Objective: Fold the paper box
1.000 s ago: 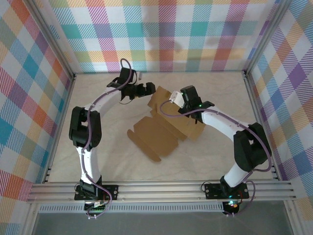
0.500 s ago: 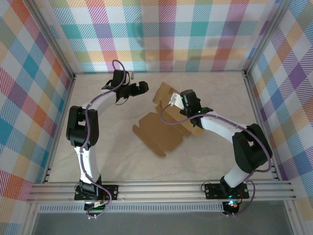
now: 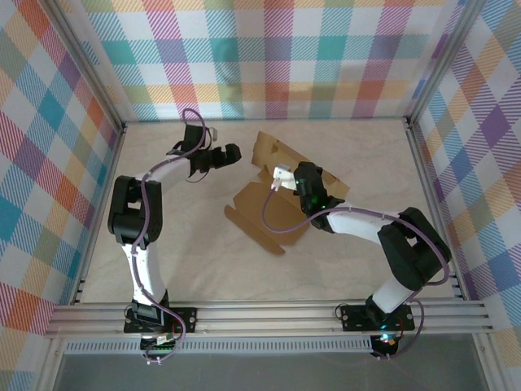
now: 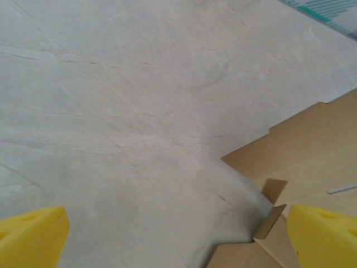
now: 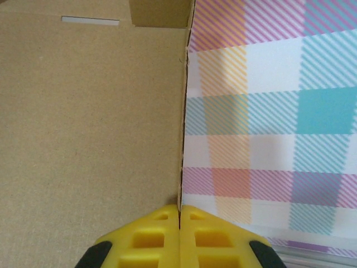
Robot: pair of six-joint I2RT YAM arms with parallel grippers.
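Progress is small so far, in my judgement. The right end effector (image 5: 179, 233) has its yellow fingers pressed together on the thin edge of one cardboard panel (image 5: 83, 139), so it pinches the paper box (image 3: 273, 218) at this panel. In the top view this right end effector (image 3: 293, 176) sits over the middle of the paper box, and the panel (image 3: 273, 151) on the far side of it stands up from the sheet at a slant.

The left end effector (image 4: 178, 240) has its fingers spread wide and holds nothing. In the top view this left end effector (image 3: 229, 153) is just beside the far left corner of the paper box (image 4: 312, 139), apart from it.

The rest of the paper box lies flat on the surface (image 3: 179, 244). Its near flaps and tabs are unfolded and spread toward the arms' bases. One wall is perhaps started. The other side walls, the tabs going into the slots and the closing of the lid seem all not yet done. I cannot tell if the raised panel is already creased along its line.
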